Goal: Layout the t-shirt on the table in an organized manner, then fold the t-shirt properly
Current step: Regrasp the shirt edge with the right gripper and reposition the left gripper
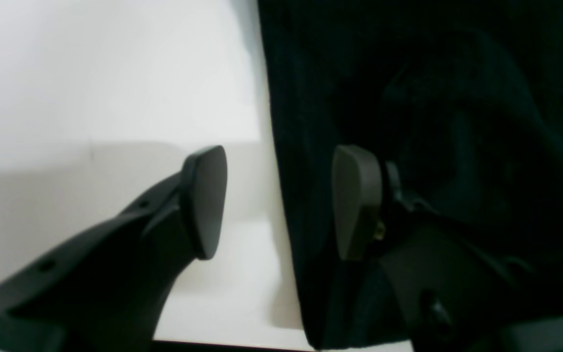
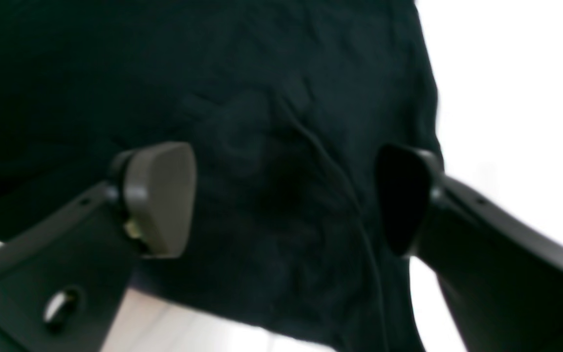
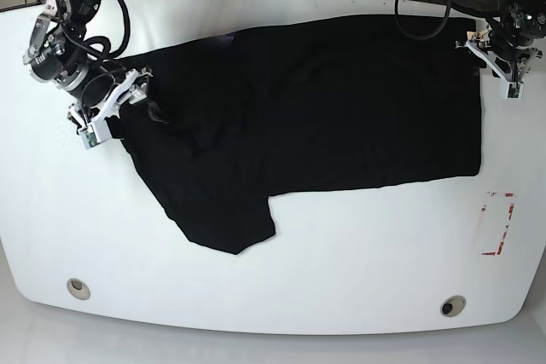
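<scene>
Pads on my left end effector [image 1: 279, 203] stand wide apart and hold nothing; one pad sits over bare tabletop [image 1: 91, 73], the other over black cloth, so the straight edge of the t-shirt [image 1: 433, 122] runs between them. I cannot tell from the wrist view whether the pads touch the cloth yet. My right end effector [image 2: 286, 200] is just as released, empty, both pads hovering over a rumpled patch with a seam running through it. From the base view the t-shirt [image 3: 324, 117] lies spread across the middle of the tabletop [image 3: 341, 262], the hem end by my left end effector [image 3: 503, 61] fairly square, the end by my right end effector [image 3: 111, 108] bunched, one sleeve sticking out toward the near edge. I judge the layout unfinished. To do it well I would pinch only the top layer at each end, then draw the two ends apart gently to flatten the wrinkles before any fold.
</scene>
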You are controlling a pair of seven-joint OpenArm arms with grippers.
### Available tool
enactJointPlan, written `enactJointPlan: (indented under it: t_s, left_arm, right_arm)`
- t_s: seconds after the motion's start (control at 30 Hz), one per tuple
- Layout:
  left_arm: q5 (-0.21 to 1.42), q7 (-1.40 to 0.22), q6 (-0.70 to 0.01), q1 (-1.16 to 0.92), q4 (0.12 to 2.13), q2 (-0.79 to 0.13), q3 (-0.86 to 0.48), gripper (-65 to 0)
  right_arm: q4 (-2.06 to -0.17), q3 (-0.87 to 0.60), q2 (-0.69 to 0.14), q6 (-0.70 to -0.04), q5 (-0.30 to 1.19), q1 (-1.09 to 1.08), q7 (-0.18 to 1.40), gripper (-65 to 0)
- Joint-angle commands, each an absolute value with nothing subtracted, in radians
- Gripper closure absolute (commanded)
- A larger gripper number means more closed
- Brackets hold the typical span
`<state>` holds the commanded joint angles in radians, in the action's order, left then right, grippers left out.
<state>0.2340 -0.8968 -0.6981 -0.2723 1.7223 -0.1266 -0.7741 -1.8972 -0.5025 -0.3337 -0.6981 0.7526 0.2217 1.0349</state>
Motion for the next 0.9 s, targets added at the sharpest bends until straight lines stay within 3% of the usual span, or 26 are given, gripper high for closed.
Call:
enactJointPlan:
  t_s: [0.2, 0.4, 0.9]
  left_arm:
    - [0.337, -0.897, -0.698, -0.272, 1.727, -0.127, -0.773, -32.5]
    - [0.404, -0.898, -0.698, -0.272, 1.727, -0.099, -0.746, -32.8]
    - [0.384, -0.895, -0.698, -0.286, 1.722, -0.081, -0.648, -32.8]
  right_arm:
    - [-1.888, -0.526, -0.340, -0.698, 0.722, 0.280, 1.035, -47.6]
    - [-1.883, -0.555, -0.318, -0.698, 0.567, 0.309, 1.024, -47.6]
    - [-1.888, -0.549, -0.295, -0.698, 0.496, 0.363, 0.947, -47.6]
